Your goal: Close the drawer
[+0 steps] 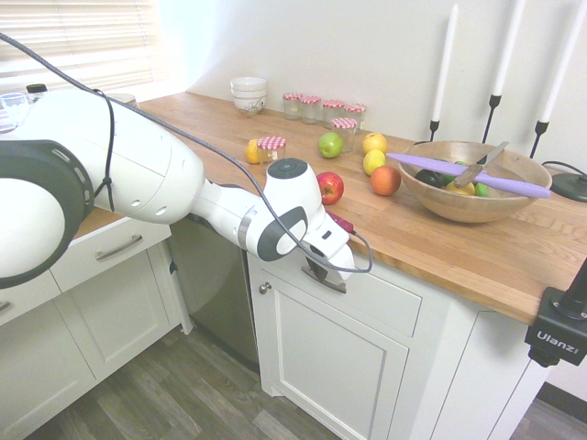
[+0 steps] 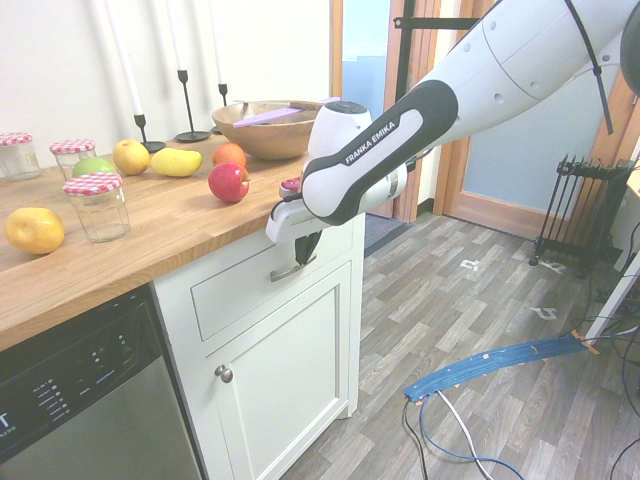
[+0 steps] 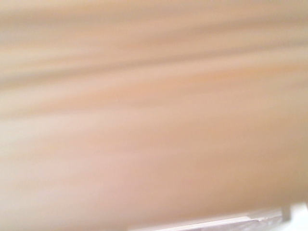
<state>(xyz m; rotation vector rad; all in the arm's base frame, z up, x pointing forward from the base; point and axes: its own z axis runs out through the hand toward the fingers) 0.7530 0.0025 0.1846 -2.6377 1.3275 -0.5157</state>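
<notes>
The drawer (image 1: 390,301) (image 2: 240,290) sits right under the wooden countertop, and its white panel front looks level with the cabinet face. Its slim silver bar handle (image 1: 326,282) (image 2: 291,270) runs across the front. My gripper (image 1: 320,268) (image 2: 304,250) is shut, with the dark fingers together and pointing down against the drawer front just above the handle. Nothing is held between them. The wrist view shows only a blurred wood surface from very close, with a white strip at its bottom edge.
The countertop edge (image 1: 431,257) is behind the gripper. On it lie a red apple (image 1: 330,187) (image 2: 228,182), other fruit, several jars and a wooden bowl (image 1: 459,209) with a purple knife. A dishwasher (image 2: 80,400) stands beside the cabinet door (image 1: 321,357).
</notes>
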